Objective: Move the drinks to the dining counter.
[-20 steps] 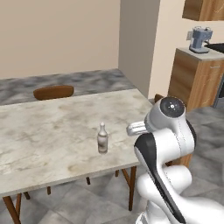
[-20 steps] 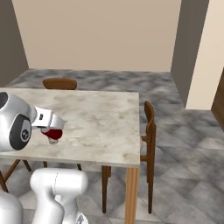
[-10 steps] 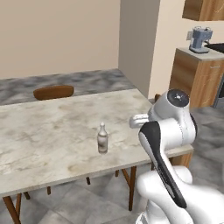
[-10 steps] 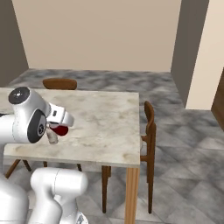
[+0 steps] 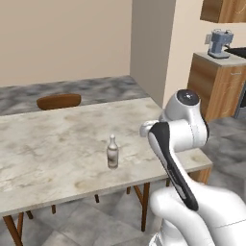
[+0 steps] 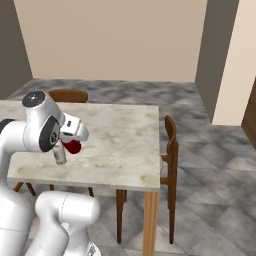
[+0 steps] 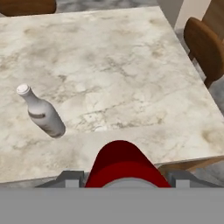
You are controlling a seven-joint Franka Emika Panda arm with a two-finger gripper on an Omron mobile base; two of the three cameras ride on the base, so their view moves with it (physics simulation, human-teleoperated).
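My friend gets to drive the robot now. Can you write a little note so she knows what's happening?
Gripper: shut on the red can, carried above the near edge of the dining counter; in the right base view the can shows just under the hand.
Slim bottle: stands upright on the dining counter, apart from the can.
Done: the slim bottle is delivered.
Left: lower the can onto a free spot on the marble top, probably beside the bottle, let go, then go back for any drink that is not here yet.
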